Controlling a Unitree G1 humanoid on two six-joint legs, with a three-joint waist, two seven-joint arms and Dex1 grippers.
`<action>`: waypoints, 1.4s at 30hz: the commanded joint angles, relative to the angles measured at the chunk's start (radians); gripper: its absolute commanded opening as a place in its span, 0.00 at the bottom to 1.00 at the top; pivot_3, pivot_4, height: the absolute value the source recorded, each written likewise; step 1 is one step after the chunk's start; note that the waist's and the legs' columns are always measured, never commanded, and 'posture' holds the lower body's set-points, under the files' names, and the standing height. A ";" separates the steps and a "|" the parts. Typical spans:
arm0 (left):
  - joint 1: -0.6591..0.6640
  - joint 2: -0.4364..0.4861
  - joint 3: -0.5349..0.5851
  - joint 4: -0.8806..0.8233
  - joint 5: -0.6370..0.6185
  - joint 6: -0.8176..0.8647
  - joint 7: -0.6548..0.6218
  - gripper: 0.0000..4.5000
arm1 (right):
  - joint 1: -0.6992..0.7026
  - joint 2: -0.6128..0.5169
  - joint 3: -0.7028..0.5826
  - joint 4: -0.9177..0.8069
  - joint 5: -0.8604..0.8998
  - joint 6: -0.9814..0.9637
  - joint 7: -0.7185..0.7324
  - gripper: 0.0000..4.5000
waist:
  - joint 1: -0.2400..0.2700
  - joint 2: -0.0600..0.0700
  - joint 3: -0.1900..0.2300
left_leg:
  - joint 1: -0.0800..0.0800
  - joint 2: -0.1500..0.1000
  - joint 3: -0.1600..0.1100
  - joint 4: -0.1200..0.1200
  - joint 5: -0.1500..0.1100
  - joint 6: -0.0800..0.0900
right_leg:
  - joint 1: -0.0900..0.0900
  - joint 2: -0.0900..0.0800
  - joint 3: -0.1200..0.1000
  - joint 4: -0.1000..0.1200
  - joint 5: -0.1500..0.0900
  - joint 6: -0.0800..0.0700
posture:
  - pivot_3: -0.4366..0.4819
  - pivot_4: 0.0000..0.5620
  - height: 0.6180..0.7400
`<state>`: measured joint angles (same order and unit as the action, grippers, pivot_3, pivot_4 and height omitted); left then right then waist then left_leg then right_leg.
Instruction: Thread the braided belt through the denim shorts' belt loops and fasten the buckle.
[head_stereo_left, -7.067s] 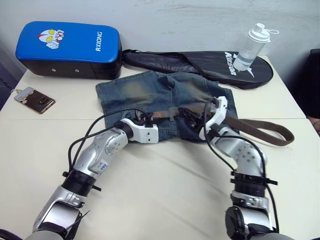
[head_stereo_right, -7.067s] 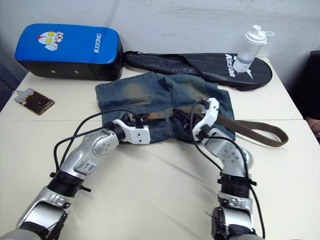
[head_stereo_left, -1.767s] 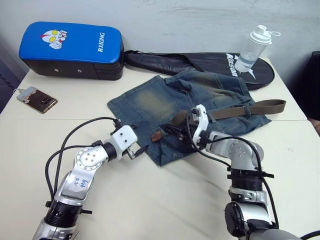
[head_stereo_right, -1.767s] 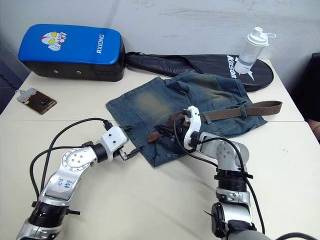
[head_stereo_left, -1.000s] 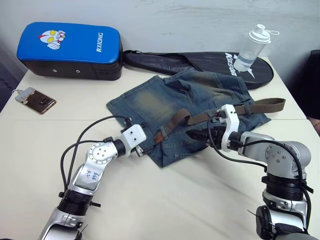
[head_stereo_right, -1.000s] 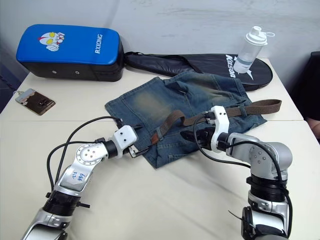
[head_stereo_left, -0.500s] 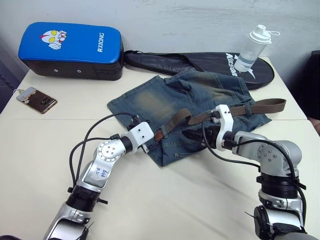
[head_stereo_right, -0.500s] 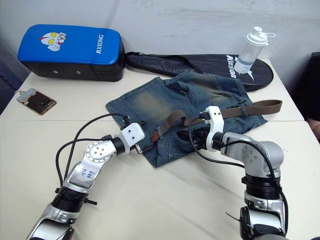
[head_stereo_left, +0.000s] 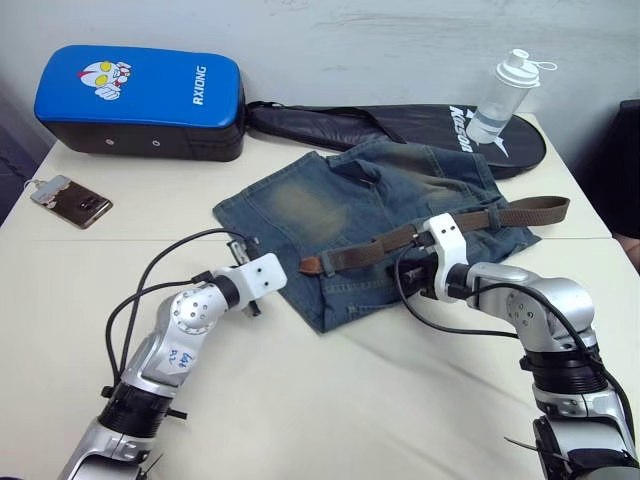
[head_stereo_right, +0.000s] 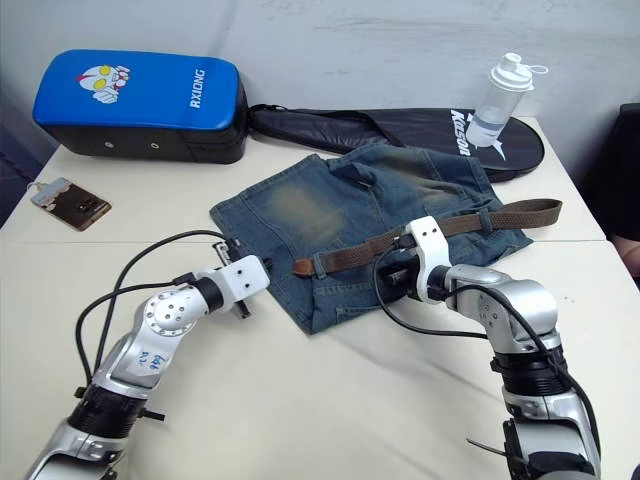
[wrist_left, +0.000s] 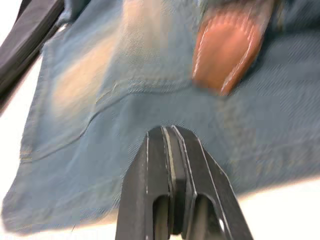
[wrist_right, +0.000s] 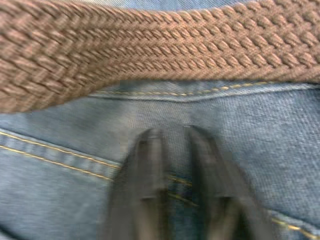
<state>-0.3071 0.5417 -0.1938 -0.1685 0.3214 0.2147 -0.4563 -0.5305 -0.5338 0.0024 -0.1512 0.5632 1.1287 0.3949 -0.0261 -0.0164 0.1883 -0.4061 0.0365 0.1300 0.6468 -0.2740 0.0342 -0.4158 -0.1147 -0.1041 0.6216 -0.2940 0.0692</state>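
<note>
The denim shorts (head_stereo_left: 350, 205) lie spread at the table's middle. The braided belt (head_stereo_left: 400, 240) lies flat along their waistband, from its leather tip (head_stereo_left: 312, 265) to its far right end (head_stereo_left: 560, 205), passing under a belt loop (head_stereo_left: 491, 214) on the way. The buckle is hidden. My left gripper (wrist_left: 170, 131) is shut and holds nothing; it hovers over the shorts' left edge, short of the leather tip (wrist_left: 227, 52). My right gripper (wrist_right: 175, 135) is partly open, resting on the denim just below the belt (wrist_right: 150, 50). Whether it pinches cloth I cannot tell.
A blue padded block (head_stereo_left: 140, 100) sits at the back left, with a phone (head_stereo_left: 70, 200) in front of it. A black racket bag (head_stereo_left: 400, 125) and a clear bottle (head_stereo_left: 505, 95) stand behind the shorts. Bare table stretches in front.
Both grippers have closed further. The left gripper drew back from the belt's tip. The belt, arched up before, now lies flat along the waistband.
</note>
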 joint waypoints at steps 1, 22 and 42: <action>0.074 0.083 0.098 -0.138 0.076 0.016 0.033 0.00 | -0.014 -0.021 0.089 0.057 -0.071 -0.069 0.062 0.02 | -0.001 0.000 0.000 | 0.000 0.000 0.000 0.000 0.000 0.000 | 0.000 0.000 0.000 0.000 0.000 0.000 | 0.48 0.27 1.00; -0.021 0.001 -0.055 -0.056 0.148 -0.091 0.021 0.68 | -0.044 0.034 0.100 0.048 -0.119 -0.051 0.129 0.00 | -0.006 -0.003 -0.002 | 0.003 0.004 0.002 -0.001 -0.002 -0.004 | 0.000 0.001 -0.001 0.001 -0.001 -0.002 | 0.48 0.27 1.00; -0.150 -0.137 -0.131 0.180 0.231 -0.159 0.116 0.42 | 0.004 0.036 0.008 -0.084 -0.113 0.070 0.076 0.00 | 0.024 -0.003 -0.002 | 0.001 0.004 0.003 0.003 -0.002 -0.002 | 0.000 0.001 -0.002 0.002 -0.001 -0.002 | 0.48 0.27 1.00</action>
<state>-0.4606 0.3951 -0.3345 0.0371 0.5349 0.0535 -0.3515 -0.5308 -0.5002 0.0208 -0.2090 0.4399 1.1846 0.4725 -0.0020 -0.0190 0.1867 -0.4048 0.0403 0.1325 0.6494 -0.2761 0.0321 -0.4158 -0.1137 -0.1061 0.6234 -0.2949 0.0669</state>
